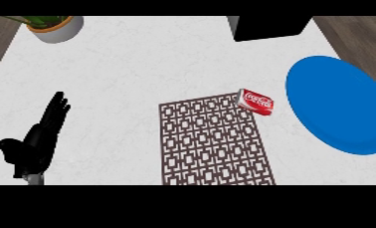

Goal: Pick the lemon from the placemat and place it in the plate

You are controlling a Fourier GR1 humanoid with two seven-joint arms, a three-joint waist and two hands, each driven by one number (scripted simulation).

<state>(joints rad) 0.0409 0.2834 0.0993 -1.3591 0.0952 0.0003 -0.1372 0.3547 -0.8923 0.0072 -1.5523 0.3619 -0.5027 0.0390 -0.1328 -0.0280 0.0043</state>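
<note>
Left hand (pixel 37 140) rests open, fingers straight. Placemat (pixel 214 142) lies to its right, red soda can (pixel 255 101) at its far corner; blue plate (pixel 334 105) beyond. No lemon visible; right hand unseen.

Plate (pixel 332 106) cut by the right edge; plant pot (pixel 55 27) and a black box (pixel 270 27) clipped at top; placemat (pixel 214 145) runs off below.
</note>
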